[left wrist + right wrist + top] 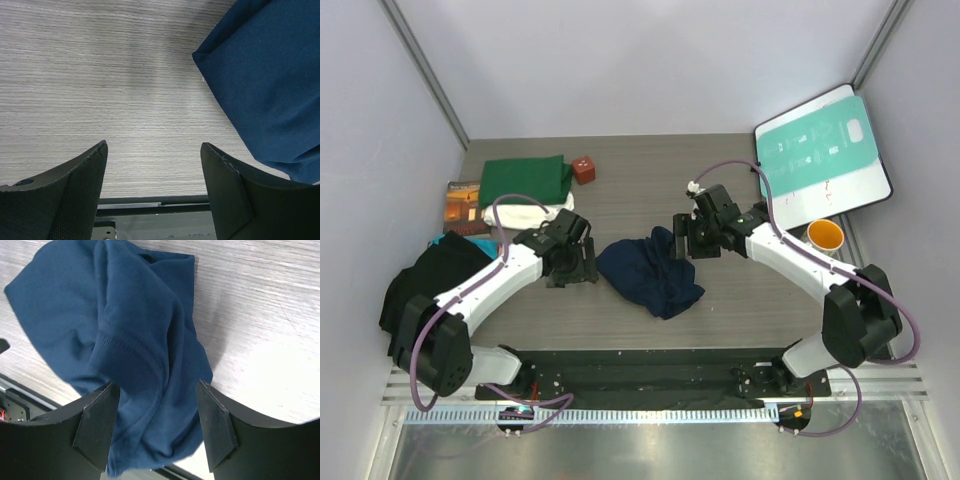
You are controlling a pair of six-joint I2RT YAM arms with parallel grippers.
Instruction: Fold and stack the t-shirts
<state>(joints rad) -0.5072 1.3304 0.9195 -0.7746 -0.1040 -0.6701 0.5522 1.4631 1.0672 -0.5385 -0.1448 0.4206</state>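
The navy blue t-shirt [650, 272] lies crumpled in the middle of the table. My left gripper [570, 270] is open and empty over bare wood just left of it; in the left wrist view [154, 150] the navy shirt's edge [265, 85] lies to the right. My right gripper [682, 240] is open at the shirt's far right edge. In the right wrist view [157, 390] the open jaws stand on either side of a bunched fold of the navy shirt [100, 315]. The dark green t-shirt [525, 180] lies folded at the back left, with the cream-white t-shirt [525, 215] in front of it.
A brown-orange book [465, 197] and a small red-brown block [584, 169] sit by the green shirt. A black cloth [430, 285] lies at the left edge. The teal-and-white board [820, 150] and an orange cup [825, 236] are at the right.
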